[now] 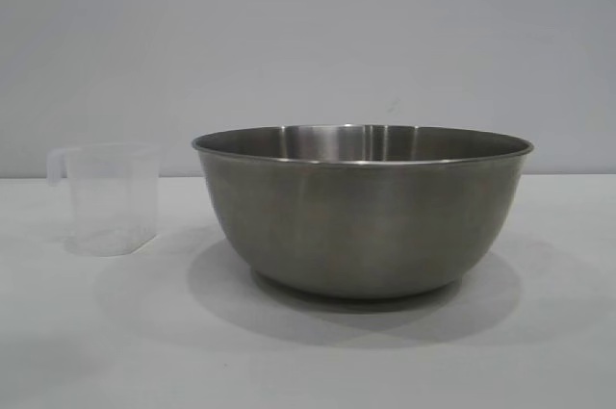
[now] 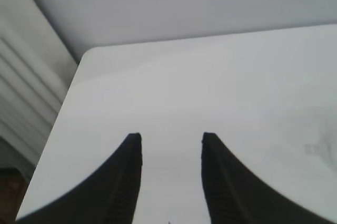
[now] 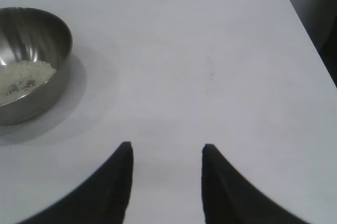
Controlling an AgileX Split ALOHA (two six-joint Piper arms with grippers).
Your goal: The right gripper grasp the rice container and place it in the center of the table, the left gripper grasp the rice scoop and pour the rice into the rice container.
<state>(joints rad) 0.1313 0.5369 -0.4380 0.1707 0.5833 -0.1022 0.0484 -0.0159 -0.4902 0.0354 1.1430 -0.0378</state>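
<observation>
One bowl, one cup, two empty claws.

The rice container (image 1: 362,209) sits upright on the table (image 1: 308,361) with one rice scoop (image 1: 104,199) just beside it, apart; rice (image 3: 21,74) lies in the bowl — one shallow heap. The left gripper (image 2: 171,140) and right gripper (image 3: 166,149) both hang spread over bare table, holding nothing.

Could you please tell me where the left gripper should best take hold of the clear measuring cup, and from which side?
Probably the side handle of the rice scoop, which juts toward the exterior view's left, away from the rice container. The scoop stands upright on the table, so the open left gripper could come in level from that free side.
</observation>
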